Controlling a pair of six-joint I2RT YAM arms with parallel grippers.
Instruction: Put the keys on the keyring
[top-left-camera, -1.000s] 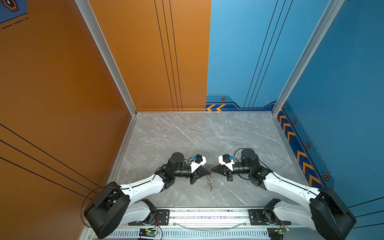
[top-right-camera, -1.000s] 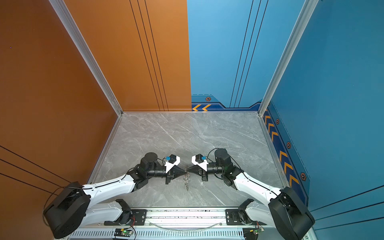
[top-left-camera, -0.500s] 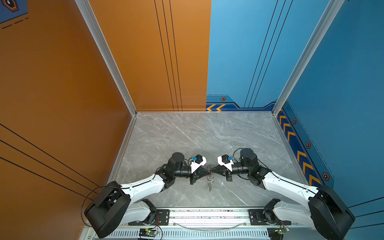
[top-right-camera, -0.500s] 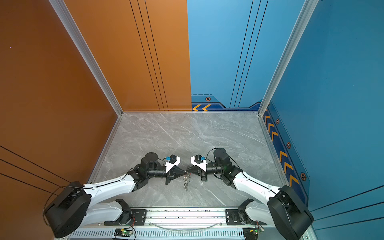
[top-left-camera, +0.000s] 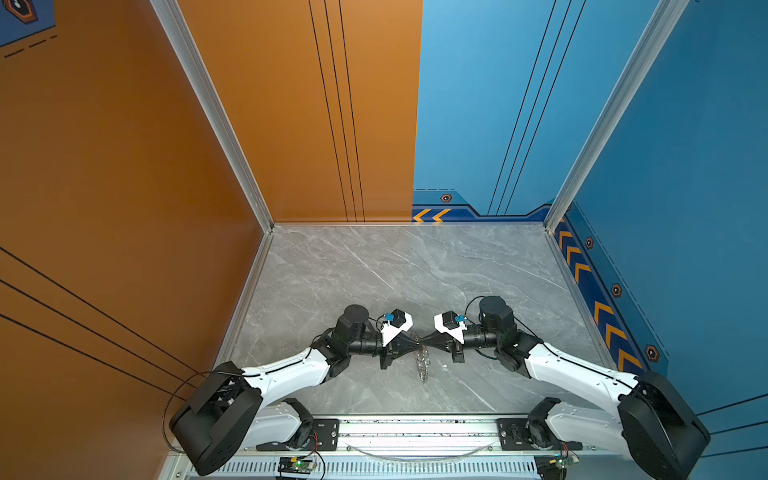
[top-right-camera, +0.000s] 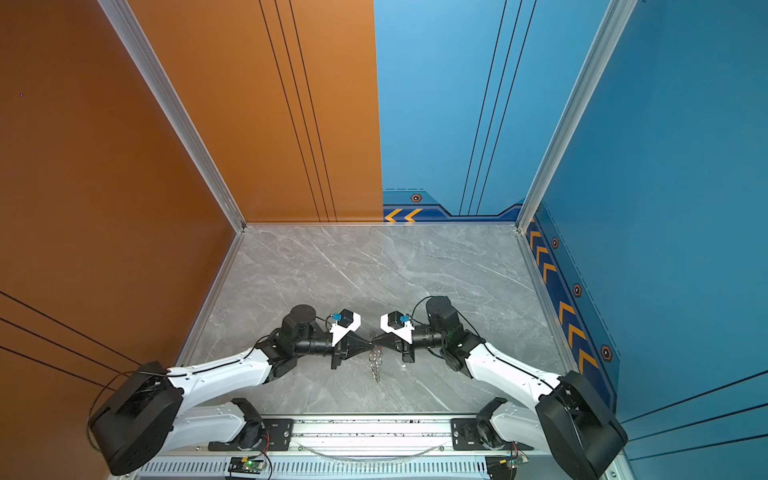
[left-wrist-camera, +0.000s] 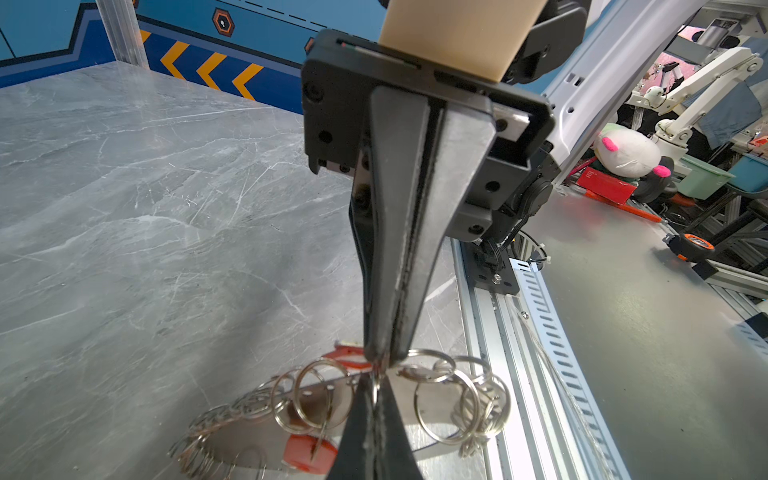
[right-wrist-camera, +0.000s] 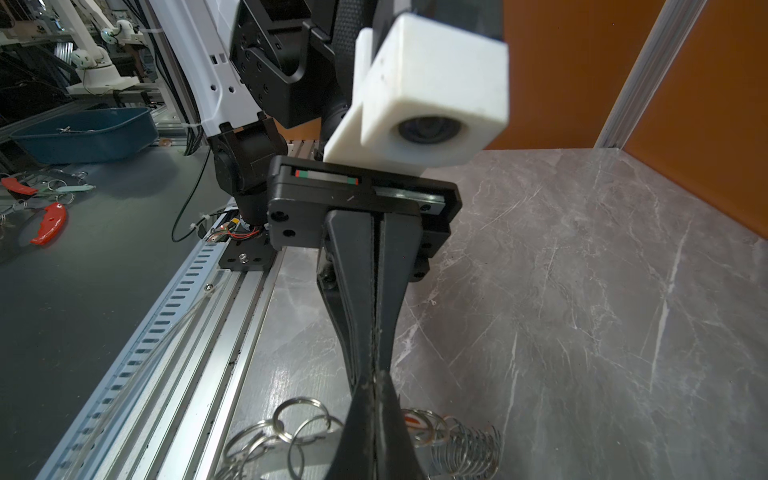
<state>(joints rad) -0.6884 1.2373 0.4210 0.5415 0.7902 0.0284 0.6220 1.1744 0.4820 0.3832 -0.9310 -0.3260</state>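
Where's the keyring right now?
Front-centre of the grey table in both top views: the keyring sits just under where the left gripper and right gripper meet tip to tip, its rings trailing toward the front rail.

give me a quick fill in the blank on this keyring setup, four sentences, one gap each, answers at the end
1. The left gripper and the right gripper both have their jaws ____.
2. The two grippers point at each other and meet ____ to tip.
3. The keyring carries many small split rings of ____ metal.
4. The orange side wall faces an opposite side wall coloured ____.

Missing words: shut; tip; silver; blue
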